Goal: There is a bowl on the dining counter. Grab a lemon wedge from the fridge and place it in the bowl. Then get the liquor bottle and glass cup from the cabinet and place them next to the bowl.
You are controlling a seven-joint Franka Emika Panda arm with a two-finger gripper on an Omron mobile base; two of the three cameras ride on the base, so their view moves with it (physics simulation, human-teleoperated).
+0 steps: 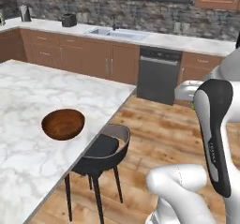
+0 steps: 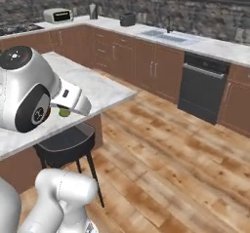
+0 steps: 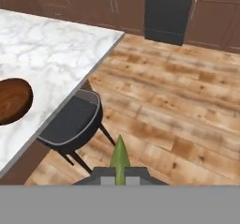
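Hand view shows the gripper [image 3: 120, 171] pinched tight on the lemon wedge [image 3: 119, 160], whose thin tip points away from the hand. It hangs over the wood floor, past the long edge of the dining counter [image 3: 56, 54]. The bowl [image 3: 11, 99] sits off to the left, near that edge, behind the stool [image 3: 72, 122].

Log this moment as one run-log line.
stage: carrying to bowl | gripper: shut on lemon wedge | position: above floor beside stool | bowl: empty
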